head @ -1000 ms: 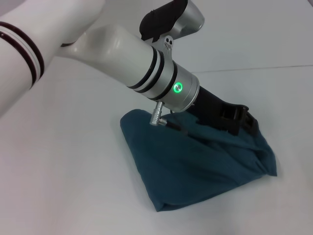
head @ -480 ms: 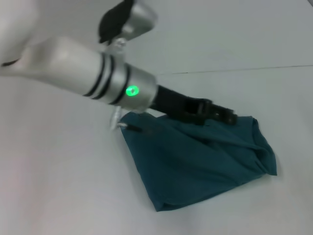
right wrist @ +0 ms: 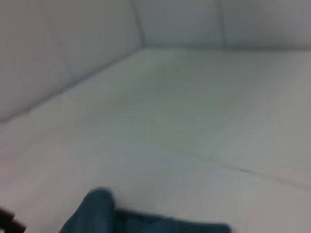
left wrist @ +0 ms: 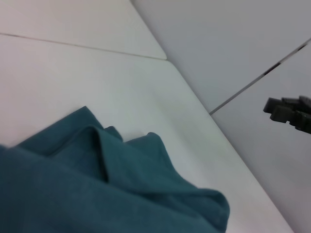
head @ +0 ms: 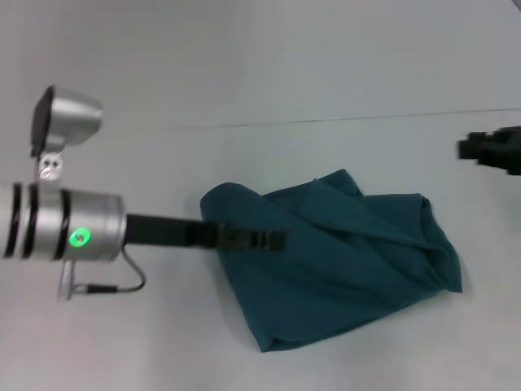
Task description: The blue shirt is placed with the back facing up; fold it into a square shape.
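The left gripper (head: 273,240) is hovering over the bunched blue shirt (head: 350,261), its grip unreadable; the right gripper (head: 492,151), almost shut, is waiting well apart on the white table (head: 163,342).

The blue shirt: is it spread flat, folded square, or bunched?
Bunched: the blue shirt lies in a rumpled, roughly triangular heap with raised creases, not square.

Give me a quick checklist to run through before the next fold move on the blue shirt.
1. Blue shirt folded square: not ok, it lies as a lumpy, uneven bundle.
2. Shirt fully on the table: ok.
3. Left gripper over the shirt's left part: ok.
4. Left gripper open or shut: cannot tell.
5. Right gripper off the shirt, at the right edge: ok.
6. Shirt free of any grip: ok.
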Tool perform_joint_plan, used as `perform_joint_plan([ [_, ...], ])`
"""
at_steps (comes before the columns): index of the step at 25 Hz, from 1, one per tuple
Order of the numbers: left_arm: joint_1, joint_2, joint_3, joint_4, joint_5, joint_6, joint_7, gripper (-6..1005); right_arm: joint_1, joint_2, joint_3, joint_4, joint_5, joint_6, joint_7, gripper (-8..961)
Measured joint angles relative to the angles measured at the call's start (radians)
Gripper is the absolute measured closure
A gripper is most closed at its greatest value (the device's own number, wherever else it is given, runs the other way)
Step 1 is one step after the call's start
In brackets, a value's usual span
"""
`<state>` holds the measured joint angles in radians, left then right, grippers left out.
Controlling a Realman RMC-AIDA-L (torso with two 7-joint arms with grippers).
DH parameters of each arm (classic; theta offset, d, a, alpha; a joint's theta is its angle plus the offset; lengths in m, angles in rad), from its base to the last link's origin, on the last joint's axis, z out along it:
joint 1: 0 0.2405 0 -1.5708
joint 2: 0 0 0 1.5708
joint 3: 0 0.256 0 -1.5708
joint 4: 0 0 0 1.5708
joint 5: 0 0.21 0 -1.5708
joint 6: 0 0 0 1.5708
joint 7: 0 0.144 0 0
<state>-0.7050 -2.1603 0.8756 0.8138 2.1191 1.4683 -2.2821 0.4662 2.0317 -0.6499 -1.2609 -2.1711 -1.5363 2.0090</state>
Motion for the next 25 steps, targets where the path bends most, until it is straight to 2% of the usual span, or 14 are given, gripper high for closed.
perform_joint_plan([
  [5, 0.070, -0.002, -0.031, 0.003, 0.006, 0.052, 0.125, 48, 0.146, 0.011, -0.179, -0.130, -0.277, -0.107, 0.190, 729],
  [7, 0.089, -0.003, -0.044, 0.006, 0.006, 0.073, 0.147, 48, 0.214, 0.028, -0.235, -0.137, -0.406, -0.154, 0.221, 650],
  [8, 0.096, -0.003, -0.050, 0.007, 0.005, 0.080, 0.155, 48, 0.269, 0.049, -0.293, -0.133, -0.521, -0.179, 0.233, 608],
  [9, 0.101, -0.003, -0.058, 0.008, 0.004, 0.089, 0.162, 48, 0.269, 0.049, -0.293, -0.133, -0.521, -0.179, 0.233, 567],
  [12, 0.108, -0.003, -0.089, 0.009, 0.002, 0.111, 0.172, 48, 0.302, 0.065, -0.430, -0.108, -0.611, -0.165, 0.272, 450],
  [14, 0.110, -0.002, -0.105, 0.009, 0.003, 0.122, 0.179, 49, 0.305, 0.066, -0.532, -0.095, -0.618, -0.130, 0.312, 382],
  [16, 0.110, -0.001, -0.112, 0.009, 0.005, 0.128, 0.189, 49, 0.304, 0.067, -0.591, -0.083, -0.619, -0.088, 0.341, 314],
  [23, 0.109, -0.001, -0.114, 0.008, 0.003, 0.122, 0.200, 50, 0.322, 0.069, -0.769, 0.051, -0.617, 0.119, 0.444, 319],
  [25, 0.109, -0.001, -0.114, 0.008, 0.003, 0.120, 0.201, 50, 0.325, 0.069, -0.785, 0.064, -0.617, 0.149, 0.460, 319],
])
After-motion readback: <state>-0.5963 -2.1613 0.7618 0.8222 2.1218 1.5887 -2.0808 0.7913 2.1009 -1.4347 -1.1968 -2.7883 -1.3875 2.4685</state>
